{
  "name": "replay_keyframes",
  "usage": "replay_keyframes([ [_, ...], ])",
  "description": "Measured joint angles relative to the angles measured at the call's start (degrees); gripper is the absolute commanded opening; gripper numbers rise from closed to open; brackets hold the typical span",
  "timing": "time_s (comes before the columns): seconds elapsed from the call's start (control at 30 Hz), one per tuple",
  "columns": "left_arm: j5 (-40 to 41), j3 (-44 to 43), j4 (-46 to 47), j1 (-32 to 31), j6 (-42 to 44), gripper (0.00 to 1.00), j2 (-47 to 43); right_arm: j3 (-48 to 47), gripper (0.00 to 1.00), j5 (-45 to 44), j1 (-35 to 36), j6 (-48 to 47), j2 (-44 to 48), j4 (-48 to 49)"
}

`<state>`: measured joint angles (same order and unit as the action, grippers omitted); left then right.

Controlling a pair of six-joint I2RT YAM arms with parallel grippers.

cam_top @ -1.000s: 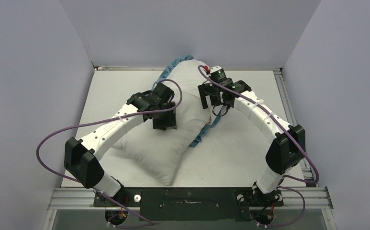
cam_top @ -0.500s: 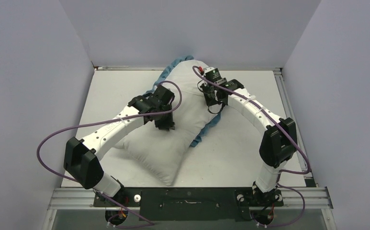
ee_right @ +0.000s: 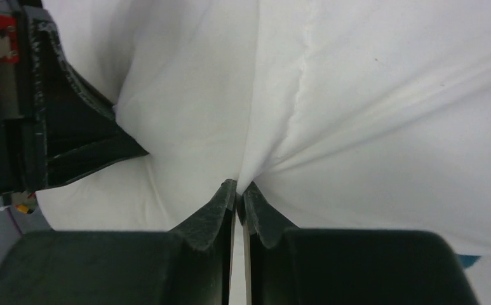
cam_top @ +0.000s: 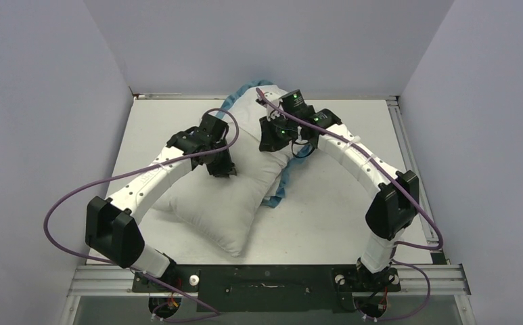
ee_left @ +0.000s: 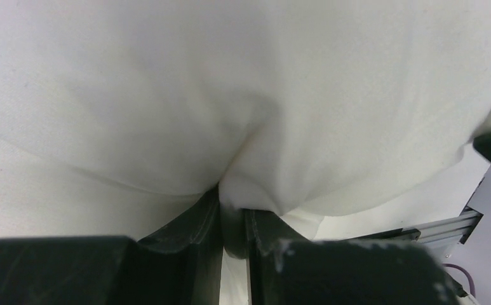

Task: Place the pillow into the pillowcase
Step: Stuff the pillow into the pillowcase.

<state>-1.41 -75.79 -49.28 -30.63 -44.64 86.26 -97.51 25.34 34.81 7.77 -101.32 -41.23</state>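
Observation:
The white pillow [cam_top: 221,203] lies diagonally across the table, its near corner pointing at the arm bases. The pillowcase shows as white fabric over the pillow's far part, with a blue ruffled edge [cam_top: 280,188] along the pillow's right side, and more of its blue edge [cam_top: 235,101] curls round the far end. My left gripper [cam_top: 222,167] presses onto the pillow's middle left, shut on a plump fold of white fabric [ee_left: 255,190]. At the pillow's far part my right gripper [cam_top: 273,139] is shut on a thin pinch of white fabric [ee_right: 255,168]. The rest of the pillowcase is hidden.
Grey walls enclose the white table [cam_top: 353,203] on three sides. A metal rail [cam_top: 407,156] runs along the right edge. In the right wrist view the left arm's black gripper body [ee_right: 46,127] sits close at the left. Purple cables loop beside both arms.
Both grippers have closed on white fabric. The right arm has shifted left, and the pillow lies about where it did before.

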Motion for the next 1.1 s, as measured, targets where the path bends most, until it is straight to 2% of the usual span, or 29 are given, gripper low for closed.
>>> replay_keyframes([
  [0.33,-0.1,-0.7,1.1,2.2,-1.5,0.00,0.7,-4.0,0.05,12.2,0.1,4.7,-5.4,5.1],
  [0.43,-0.1,-0.7,2.1,3.7,-2.3,0.00,0.6,-4.0,0.05,19.6,0.4,6.7,-6.3,6.7],
  [0.6,-0.5,-0.8,7.3,6.5,-3.0,0.00,0.6,-3.9,0.05,29.7,4.9,4.6,-6.3,2.9],
  [0.73,-0.3,-1.3,9.4,9.4,-3.0,0.00,0.7,-1.8,0.06,31.4,8.0,3.0,-5.9,0.3],
  [0.77,-0.2,-1.6,9.5,9.7,-2.9,0.00,0.7,-0.6,0.10,30.5,8.0,3.3,-5.6,0.3],
  [0.87,0.1,-2.3,9.7,10.1,-2.6,0.00,1.0,3.2,0.46,24.9,5.6,5.6,-4.3,0.7],
  [0.97,0.0,-2.3,9.7,10.2,-2.5,0.00,1.0,5.7,0.68,16.1,0.3,7.8,-2.4,1.5],
  [1.1,-0.4,-2.3,9.8,10.6,-2.5,0.00,1.0,9.4,0.91,2.9,-5.8,8.7,2.0,2.8],
])
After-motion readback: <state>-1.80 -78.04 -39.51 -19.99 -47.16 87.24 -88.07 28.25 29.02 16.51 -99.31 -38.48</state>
